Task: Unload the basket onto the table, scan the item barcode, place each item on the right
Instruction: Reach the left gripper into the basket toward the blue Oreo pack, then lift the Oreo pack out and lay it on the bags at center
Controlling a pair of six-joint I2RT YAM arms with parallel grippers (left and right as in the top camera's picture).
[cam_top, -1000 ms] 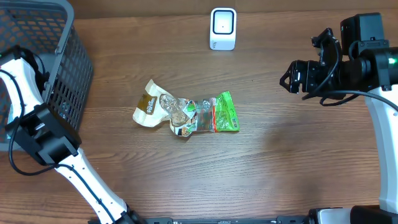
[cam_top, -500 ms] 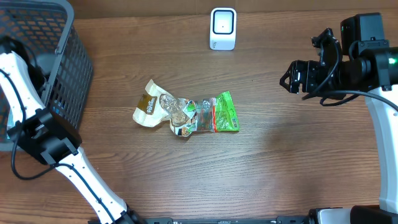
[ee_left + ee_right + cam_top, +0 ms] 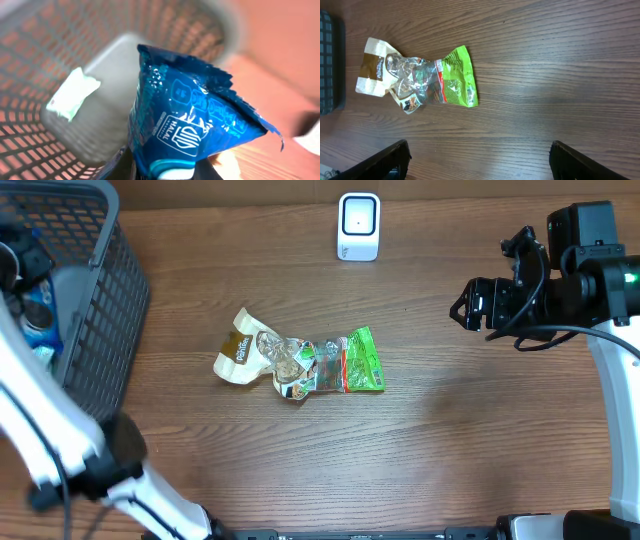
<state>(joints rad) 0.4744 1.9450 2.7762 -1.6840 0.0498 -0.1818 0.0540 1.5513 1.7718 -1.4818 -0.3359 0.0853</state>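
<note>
Overhead view: you see the left arm blurred over the basket (image 3: 110, 290) at the table's (image 3: 450, 440) left edge. The scanner (image 3: 358, 225) stands upright at the far edge, well apart from the basket. Crumpled wrappers (image 3: 300, 360) lie mid-table between the two arms. Your right end effector (image 3: 463, 305) hangs above bare wood to the right, jaws spread wide and holding nothing.

Left wrist view: your left end effector (image 3: 165, 175) is clenched on a blue packet (image 3: 185, 125), which rises from the grip, above the basket's solid floor. A white sachet (image 3: 72, 92) lies on the floor of the basket. No barcode can be made out on the packet's visible face.
</note>
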